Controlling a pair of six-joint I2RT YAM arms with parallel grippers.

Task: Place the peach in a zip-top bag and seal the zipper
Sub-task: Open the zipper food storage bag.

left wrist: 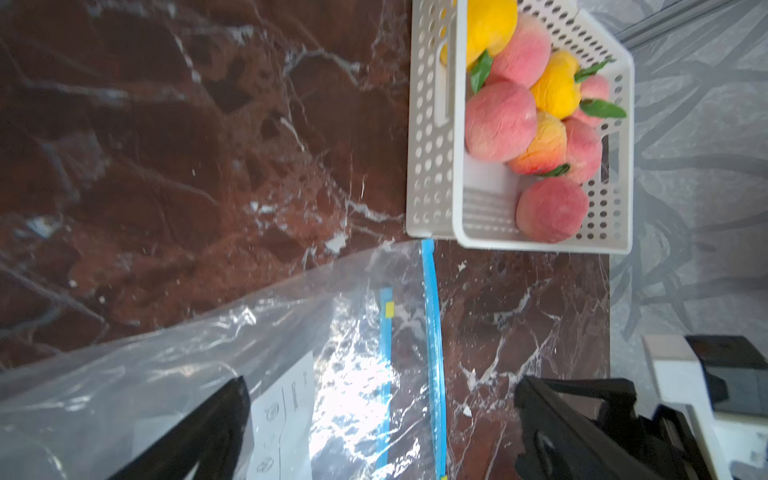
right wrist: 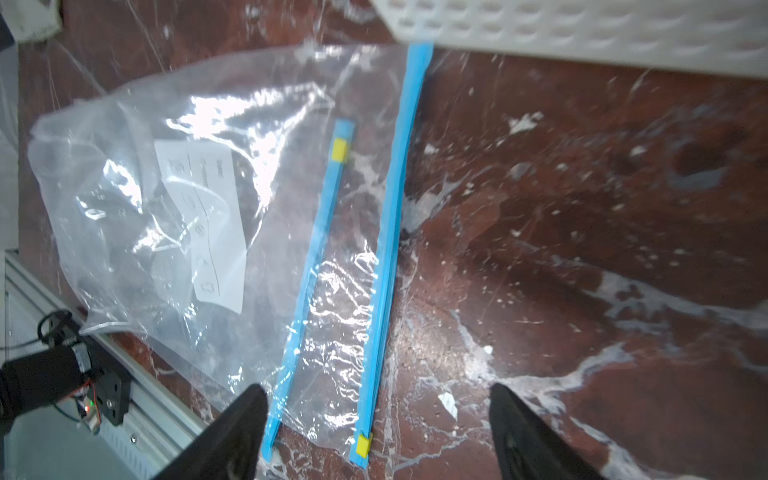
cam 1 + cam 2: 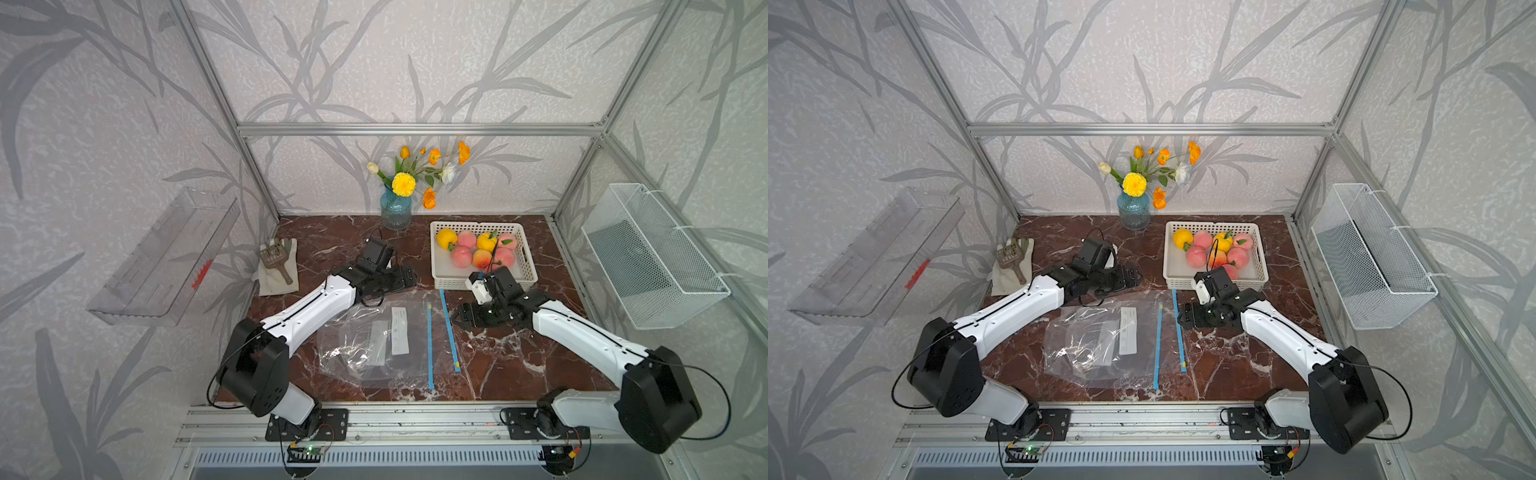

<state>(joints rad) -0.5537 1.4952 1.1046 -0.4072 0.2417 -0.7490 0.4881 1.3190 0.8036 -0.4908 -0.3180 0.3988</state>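
Fingers (image 2: 245,432) apart; basket (image 3: 457,283), maybe 6 peaches (image 3: 461,256)

1. Zip-top bag (image 3: 374,336) lies flat on the tabletop (image 3: 519,365), front centre, between the two arms, zipper edge to the right.
2. Basket (image 3: 440,274) sits behind and right of the bag; the zipper's far end reaches its near left corner.
3. Peaches (image 3: 461,256) lie in the basket.
4. Vase (image 3: 396,210) stands at the back edge, left of the basket.
5. Cloth (image 3: 270,278) lies at the left edge, scoop (image 3: 277,257) on it.
6. Left gripper (image 3: 410,276) is behind the bag; right gripper (image 3: 457,316) is just right of the zipper, before the basket.
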